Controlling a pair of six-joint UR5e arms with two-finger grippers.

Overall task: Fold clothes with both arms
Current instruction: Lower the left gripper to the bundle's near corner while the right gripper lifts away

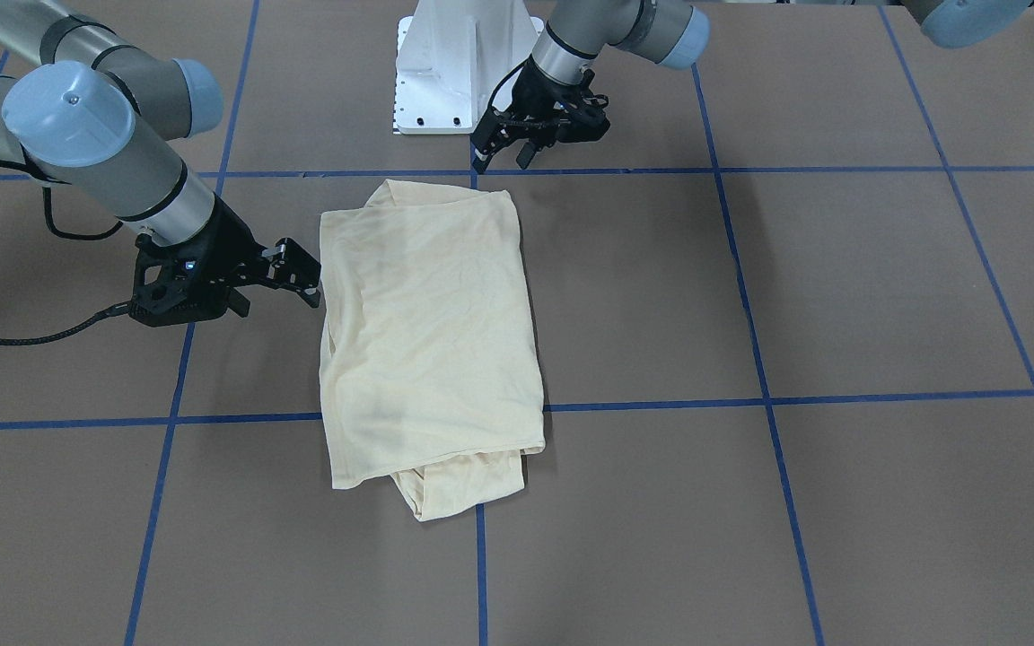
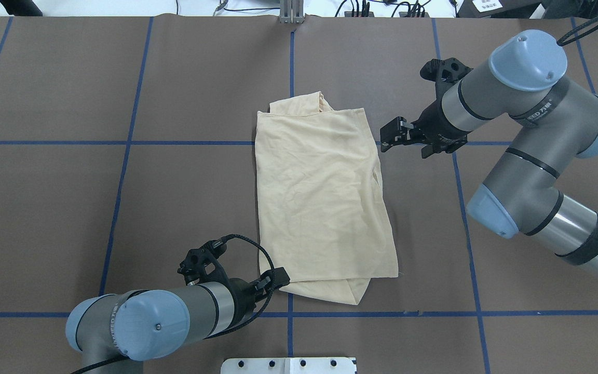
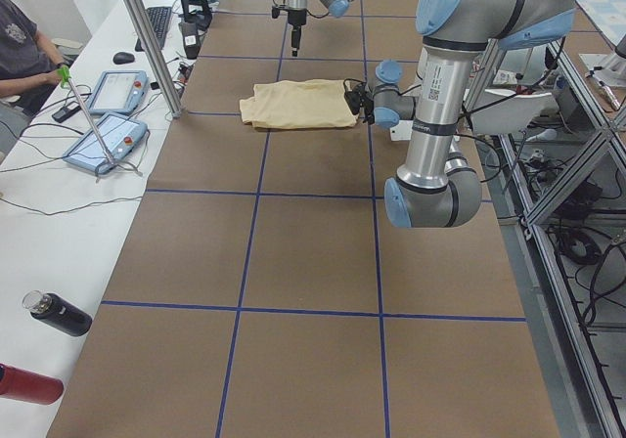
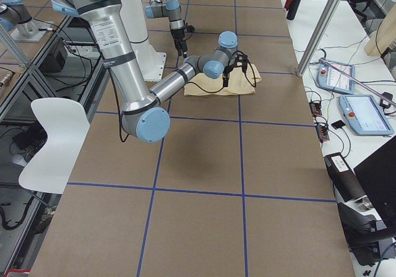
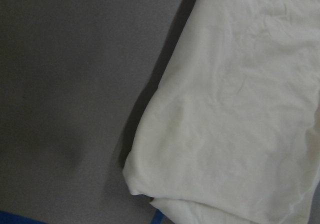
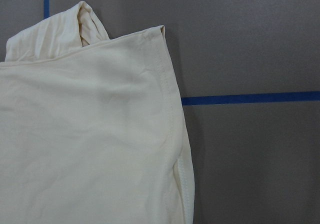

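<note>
The pale cream-yellow T-shirt [image 1: 427,332] lies folded into a long rectangle on the brown table, plain side up, with its print and collar hidden. It also shows in the overhead view [image 2: 320,202]. My left gripper [image 2: 278,278] is open and empty, just off the shirt's near-left corner; across the table it shows above the shirt's end [image 1: 503,159]. Its wrist view shows that folded corner [image 5: 235,109]. My right gripper [image 2: 390,136] is open and empty, beside the shirt's right edge near the far end [image 1: 302,274]. Its wrist view shows the hemmed edge [image 6: 90,134].
The white pedestal base [image 1: 459,63] stands at the robot's side of the table. Blue tape lines [image 2: 288,62] grid the brown surface. A side bench holds teach pendants [image 3: 108,91] and bottles [image 3: 59,313], with an operator [image 3: 20,37] seated there. A white chair [image 4: 52,135] stands off the table.
</note>
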